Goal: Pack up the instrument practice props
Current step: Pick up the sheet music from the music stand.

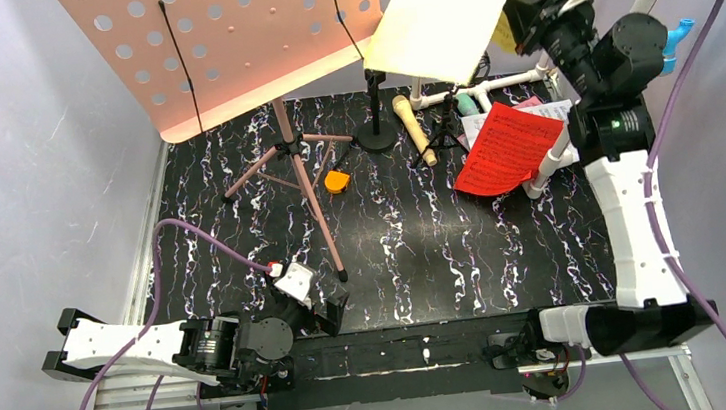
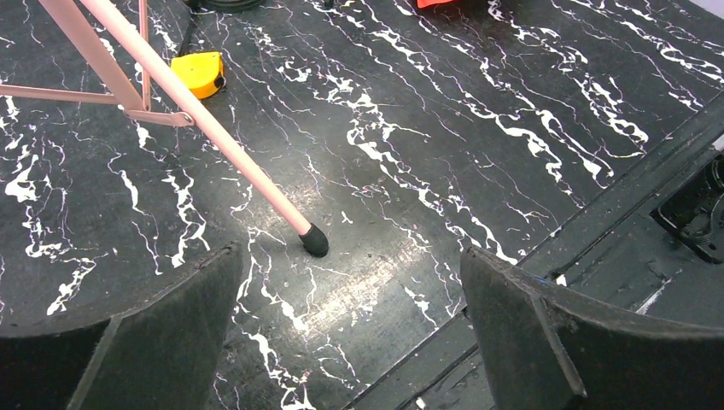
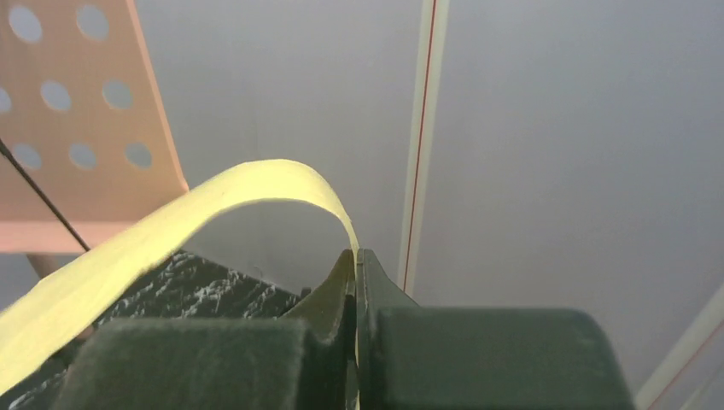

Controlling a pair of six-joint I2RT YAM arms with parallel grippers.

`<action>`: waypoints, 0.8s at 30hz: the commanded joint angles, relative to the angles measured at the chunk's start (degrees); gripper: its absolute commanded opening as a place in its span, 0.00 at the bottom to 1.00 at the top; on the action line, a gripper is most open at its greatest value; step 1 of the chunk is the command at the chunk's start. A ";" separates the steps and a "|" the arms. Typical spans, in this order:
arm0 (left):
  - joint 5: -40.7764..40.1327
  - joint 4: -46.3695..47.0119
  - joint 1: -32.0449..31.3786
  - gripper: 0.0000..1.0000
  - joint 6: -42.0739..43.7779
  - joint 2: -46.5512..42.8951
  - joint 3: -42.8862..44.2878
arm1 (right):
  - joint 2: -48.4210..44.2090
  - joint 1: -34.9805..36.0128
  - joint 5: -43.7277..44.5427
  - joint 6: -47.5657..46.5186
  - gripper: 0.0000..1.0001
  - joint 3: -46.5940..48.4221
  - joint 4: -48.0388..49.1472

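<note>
Top view: the right gripper (image 1: pixel 522 17), raised over the far right corner of the tabletop (image 1: pixel 424 249), pinches the yellow sheet (image 1: pixel 438 29) by its right edge; step in hand, judged: collecting sheets. The red sheet (image 1: pixel 507 146) lies near the right edge; the board (image 1: pixel 222 38) stands far left. The next move calls for a packing place; none is visible.

Left wrist view: the left gripper (image 2: pixel 348 256) is spread wide and empty, near the foot of the tripod leg (image 2: pixel 213 137).

Right wrist view: jaws closed on the sheet's edge; the sheet's other end is cut off.
</note>
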 commanded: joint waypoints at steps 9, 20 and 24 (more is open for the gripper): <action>-1.05 0.87 -6.32 0.98 -1.94 -2.37 -1.54 | -24.44 -1.26 -3.42 -23.44 0.01 -25.54 -17.55; -0.67 1.77 -6.37 0.98 -3.51 -2.42 -3.02 | -29.80 -1.96 5.23 -5.49 0.01 -43.51 -26.67; -0.72 1.39 -6.31 0.98 -4.92 -2.53 -3.61 | -29.53 -2.39 12.03 1.69 0.01 -48.13 -24.83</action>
